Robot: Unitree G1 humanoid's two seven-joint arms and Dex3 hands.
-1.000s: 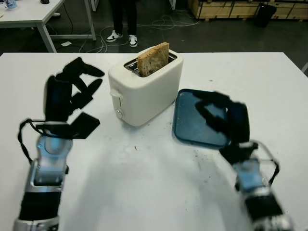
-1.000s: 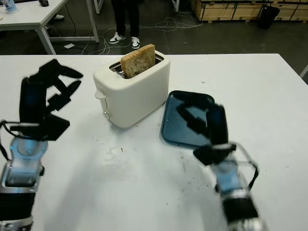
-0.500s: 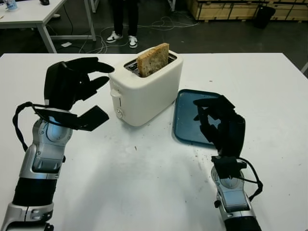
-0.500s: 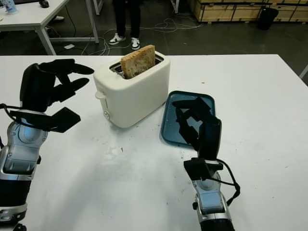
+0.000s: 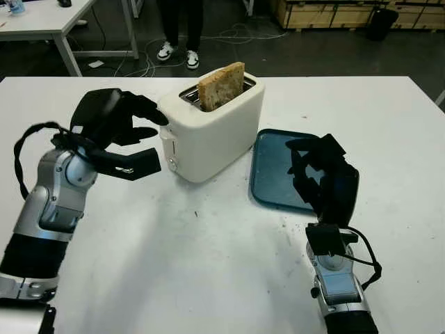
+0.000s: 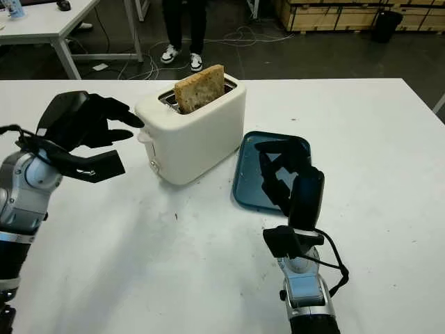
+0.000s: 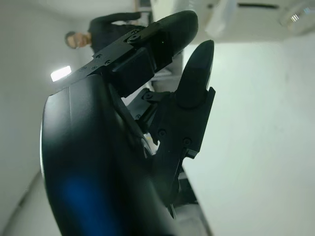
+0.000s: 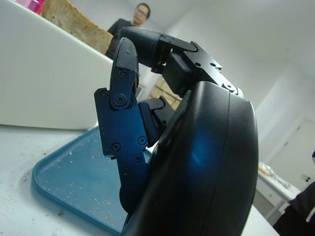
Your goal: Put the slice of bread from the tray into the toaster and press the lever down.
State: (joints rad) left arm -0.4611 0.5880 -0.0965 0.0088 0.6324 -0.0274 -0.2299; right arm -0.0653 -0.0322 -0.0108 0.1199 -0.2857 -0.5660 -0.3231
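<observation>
A white toaster (image 5: 208, 132) stands mid-table with a slice of brown bread (image 5: 221, 85) sticking up out of its slot. Its lever (image 5: 167, 136) is on the end face turned towards my left hand. My left hand (image 5: 149, 139) is open right beside that end. Its upper fingertips (image 5: 161, 118) reach the toaster's top corner above the lever, and its thumb is lower down. To the toaster's right lies a blue tray (image 5: 268, 177) holding only crumbs. My right hand (image 5: 313, 163) is upright over the tray's near part, nearly closed and holding nothing. The right wrist view shows the tray (image 8: 74, 182), toaster (image 8: 44, 83) and bread (image 8: 74, 24).
A person (image 5: 177, 28) stands beyond the table's far edge. Another white table (image 5: 42, 17) is at the back left, and wooden crates (image 5: 327, 10) at the back right. Crumbs dot the white table (image 5: 208, 264) in front of the tray.
My left hand has turned and come down a little, from just left of the toaster to its lever end. My right hand shifted a little, then stayed over the tray.
</observation>
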